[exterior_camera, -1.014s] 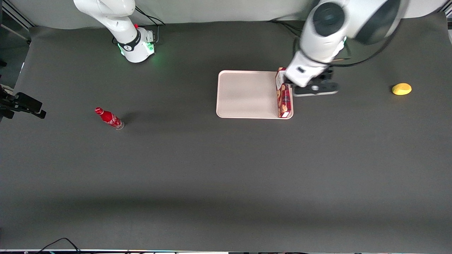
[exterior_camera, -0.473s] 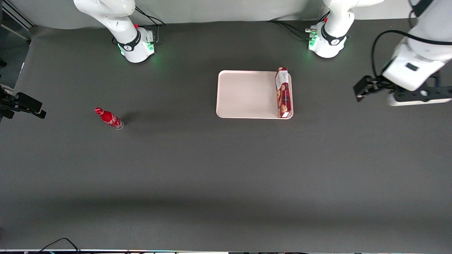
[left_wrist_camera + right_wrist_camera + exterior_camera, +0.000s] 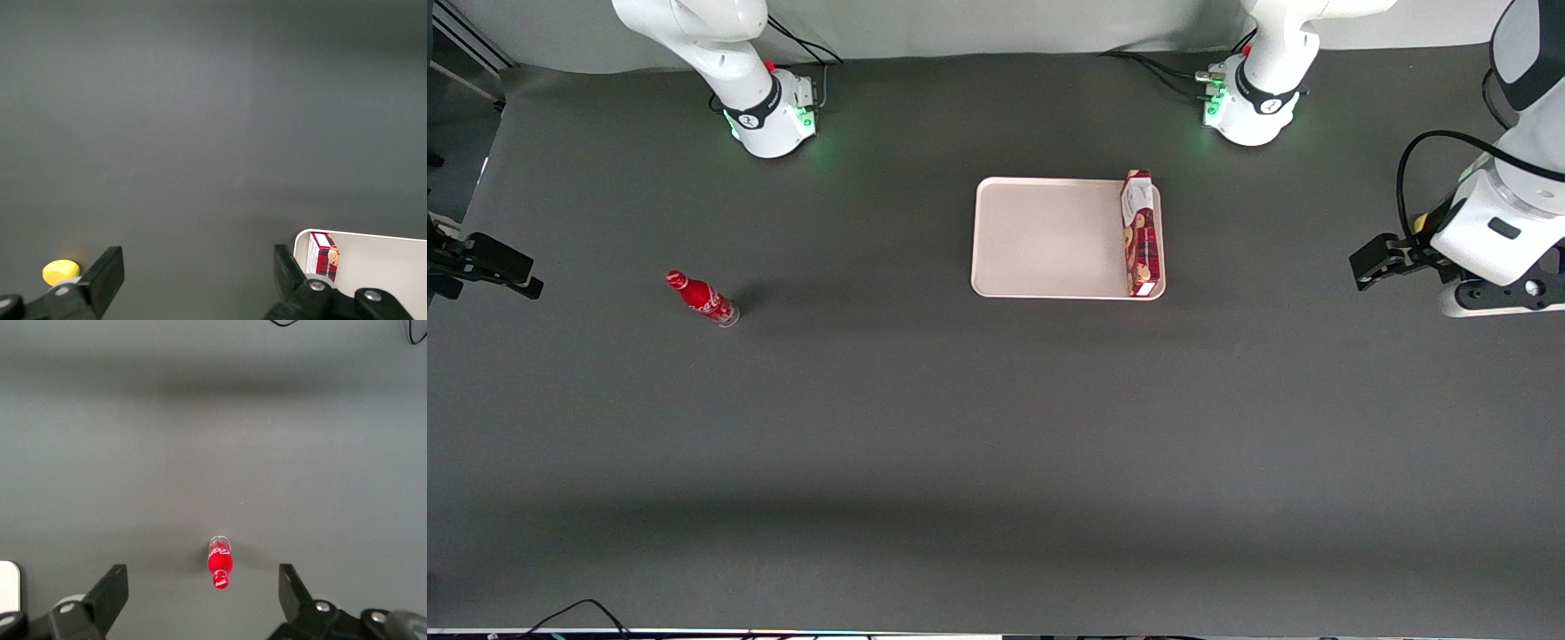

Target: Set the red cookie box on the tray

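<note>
task progress: judged done or all but done. the red cookie box point(image 3: 1142, 235) stands on its long edge inside the tray point(image 3: 1049, 238), pressed against the tray's rim on the side toward the working arm, and nothing holds it.
what is left: as far as can be judged, only parking the arm; the box needs no further handling unless it tips.
red cookie box: on the tray, running along one short side, its white-label end farther from the front camera. the wrist view shows one end of the box point(image 3: 322, 254) just inside a rounded tray point(image 3: 380, 267) corner.
gripper: the gripper point(image 3: 198, 277) hangs well apart from the tray, toward the working arm's end of the table and a little nearer the front camera than the tray. its fingers point(image 3: 107, 275) are spread wide and empty, with bare table between them.
change from earlier: a second ago the gripper was right at the box on the tray; half a second ago it had let go and swung away from the tray; now it sits slightly nearer the front camera. box and tray have not shifted.
other things: a yellow object point(image 3: 61, 271) lies near the gripper, away from the tray; a red soda bottle point(image 3: 702, 299) lies well apart from the tray, toward the parked arm's end.
</note>
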Robot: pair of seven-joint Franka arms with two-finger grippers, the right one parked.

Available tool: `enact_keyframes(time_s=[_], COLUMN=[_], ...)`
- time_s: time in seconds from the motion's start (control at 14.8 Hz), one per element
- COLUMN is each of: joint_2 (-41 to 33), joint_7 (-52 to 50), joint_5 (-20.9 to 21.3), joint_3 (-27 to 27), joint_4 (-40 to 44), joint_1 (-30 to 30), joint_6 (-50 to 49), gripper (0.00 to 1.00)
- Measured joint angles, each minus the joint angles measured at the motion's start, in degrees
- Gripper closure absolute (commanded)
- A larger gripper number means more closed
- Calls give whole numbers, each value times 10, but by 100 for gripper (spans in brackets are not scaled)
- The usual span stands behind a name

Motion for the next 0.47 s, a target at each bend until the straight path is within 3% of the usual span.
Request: enact_keyframes(time_s=[0.47], joint_2=[6], joint_7=[0], joint_5=[0], joint_3=[13], joint_4=[4], joint_1=[-16], joint_6=[0], gripper=[0])
